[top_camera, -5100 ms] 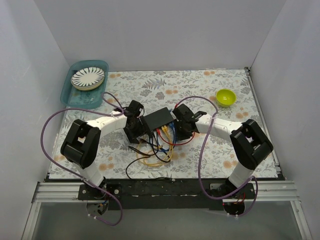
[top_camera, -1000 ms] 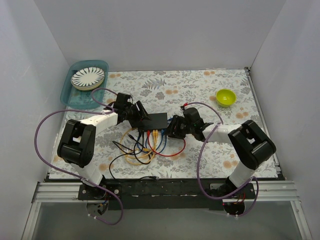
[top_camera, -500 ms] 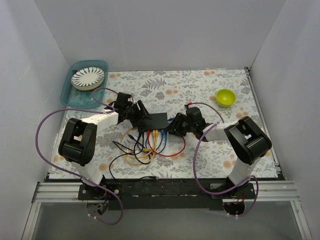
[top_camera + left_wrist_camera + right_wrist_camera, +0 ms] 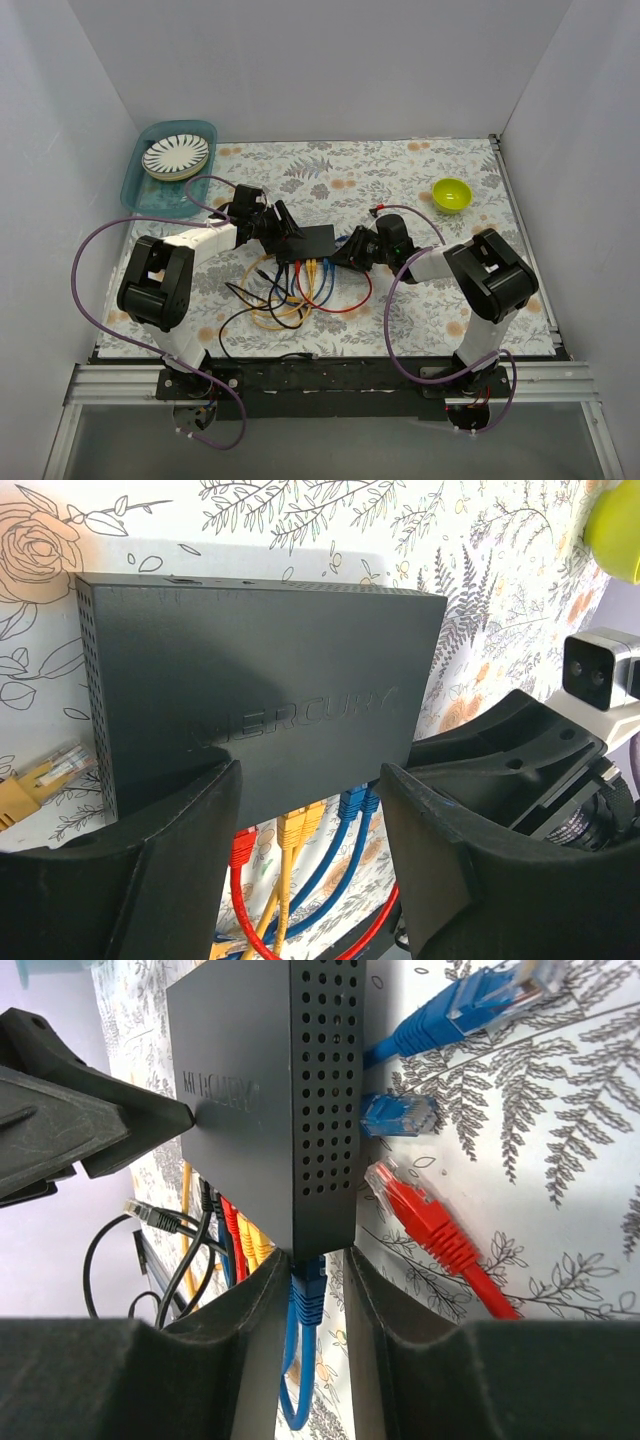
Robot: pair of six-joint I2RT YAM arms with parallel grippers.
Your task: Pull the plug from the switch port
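Two white arms [image 4: 195, 240], big black joints [image 4: 160, 285], long purple cables [image 4: 85, 270], chunky black fingers [image 4: 150, 880].

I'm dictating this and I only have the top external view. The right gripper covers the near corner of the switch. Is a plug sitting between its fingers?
Observer: Yes. The right wrist view shows a blue plug coming out of the switch at that corner. It sits in the gap of the right gripper. I cannot tell whether the fingers actually pinch it.
Operator: And is the left gripper clamped on the switch?
Observer: No. In its own wrist view the left gripper has its jaws spread wide over the switch's top face. The right wrist view shows one fingertip touching that face beside the embossed lettering.
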